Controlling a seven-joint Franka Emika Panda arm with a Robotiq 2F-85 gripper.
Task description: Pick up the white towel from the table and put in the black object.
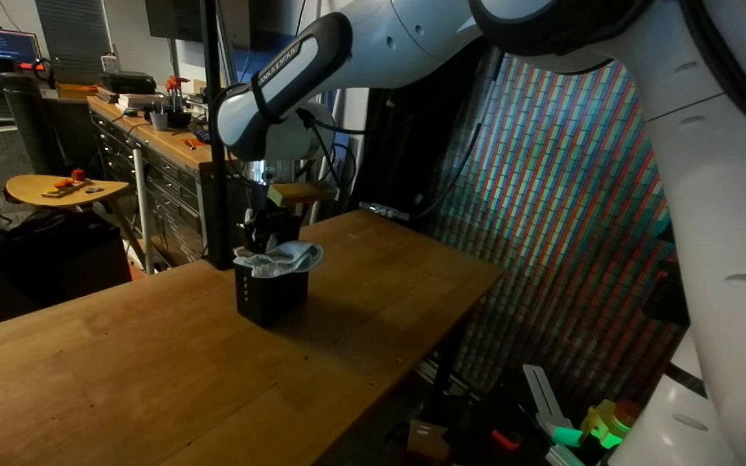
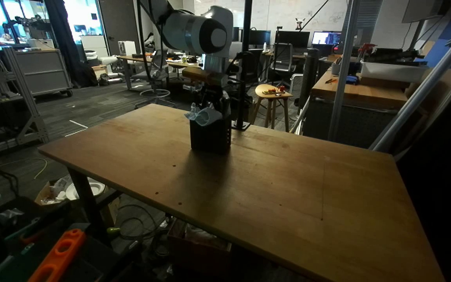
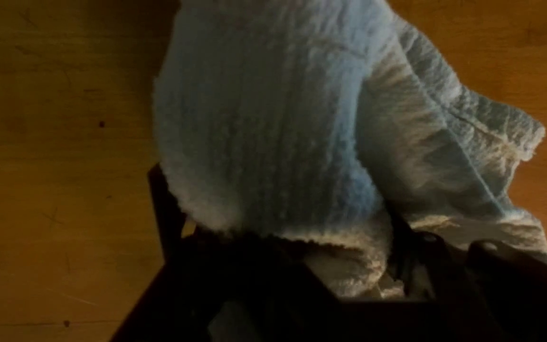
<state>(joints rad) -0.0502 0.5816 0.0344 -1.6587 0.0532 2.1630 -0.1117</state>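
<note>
The white towel (image 1: 285,260) lies bunched over the top of the black box (image 1: 272,298), draping over its rim. In an exterior view the towel (image 2: 206,116) hangs over the front of the box (image 2: 210,137), which stands upright on the table. My gripper (image 1: 264,243) points down at the mouth of the box, touching the towel. In the wrist view the towel (image 3: 264,118) fills the middle and lies between and over the dark fingers (image 3: 346,251). Towel and darkness hide the fingertips, so their opening is unclear. The box interior is hidden.
The wooden table (image 1: 172,375) bears the box near its far edge. A black upright post (image 1: 215,142) stands at that edge close to the box and arm; its foot (image 2: 241,125) is beside the box. A wooden stool (image 2: 272,92) stands beyond the table.
</note>
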